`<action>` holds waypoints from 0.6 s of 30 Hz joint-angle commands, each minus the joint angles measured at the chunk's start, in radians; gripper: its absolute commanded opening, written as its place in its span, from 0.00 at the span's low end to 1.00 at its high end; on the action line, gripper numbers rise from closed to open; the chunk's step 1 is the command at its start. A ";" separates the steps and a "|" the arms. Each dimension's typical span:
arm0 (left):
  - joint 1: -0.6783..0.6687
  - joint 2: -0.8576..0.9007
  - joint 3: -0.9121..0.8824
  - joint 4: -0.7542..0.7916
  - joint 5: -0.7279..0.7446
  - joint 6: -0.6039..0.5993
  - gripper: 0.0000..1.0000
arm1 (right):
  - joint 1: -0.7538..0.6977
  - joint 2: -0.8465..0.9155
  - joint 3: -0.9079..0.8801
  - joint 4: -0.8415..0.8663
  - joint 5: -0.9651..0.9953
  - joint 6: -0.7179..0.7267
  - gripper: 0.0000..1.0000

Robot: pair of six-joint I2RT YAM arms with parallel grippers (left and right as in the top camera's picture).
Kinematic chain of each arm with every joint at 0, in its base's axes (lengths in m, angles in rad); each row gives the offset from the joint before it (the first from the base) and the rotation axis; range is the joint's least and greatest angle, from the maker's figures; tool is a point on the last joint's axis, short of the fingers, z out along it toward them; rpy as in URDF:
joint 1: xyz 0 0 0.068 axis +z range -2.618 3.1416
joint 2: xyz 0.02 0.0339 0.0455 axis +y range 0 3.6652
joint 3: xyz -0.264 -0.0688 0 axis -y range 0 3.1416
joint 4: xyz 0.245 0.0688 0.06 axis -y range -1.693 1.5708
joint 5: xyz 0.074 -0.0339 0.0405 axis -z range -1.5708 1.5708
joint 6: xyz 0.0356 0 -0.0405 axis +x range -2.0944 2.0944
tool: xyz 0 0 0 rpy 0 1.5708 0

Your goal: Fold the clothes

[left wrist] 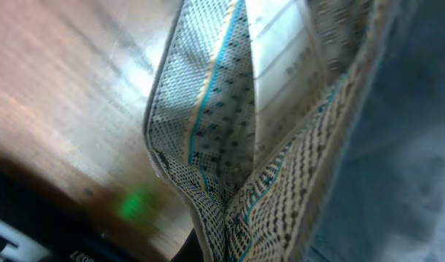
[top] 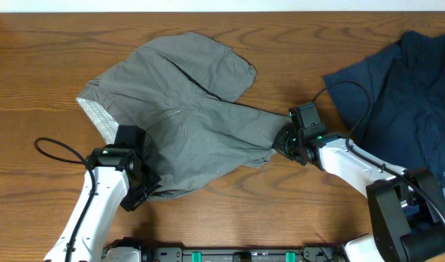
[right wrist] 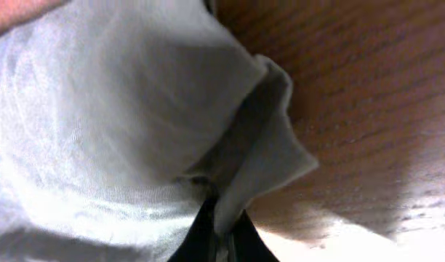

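Note:
The grey shorts (top: 186,109) lie spread across the middle of the wooden table, with the pale speckled inner waistband (top: 100,116) showing at the left. My left gripper (top: 139,191) is shut on the waistband edge at the shorts' lower left; the left wrist view shows the speckled band (left wrist: 230,145) pinched at the fingers. My right gripper (top: 282,140) is shut on the hem of the right leg; the right wrist view shows grey cloth (right wrist: 121,124) caught between the dark fingertips (right wrist: 222,229). The navy blue garment (top: 404,87) lies at the far right.
The table's bare wood (top: 33,65) shows at the left, back and front. The right arm's black cable (top: 353,94) loops over the navy garment's edge. The left arm's cable (top: 55,153) loops over the table at the left.

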 commanded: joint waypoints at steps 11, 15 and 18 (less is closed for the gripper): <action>0.004 -0.009 0.485 -0.166 0.019 0.354 0.06 | -0.291 -0.362 0.360 -0.437 0.092 -0.414 0.01; 0.004 -0.014 0.599 -0.268 0.150 0.397 0.06 | -0.353 -0.426 0.499 -0.634 0.146 -0.509 0.01; 0.004 -0.037 0.609 -0.343 0.158 0.397 0.06 | -0.368 -0.453 0.544 -0.751 0.252 -0.525 0.01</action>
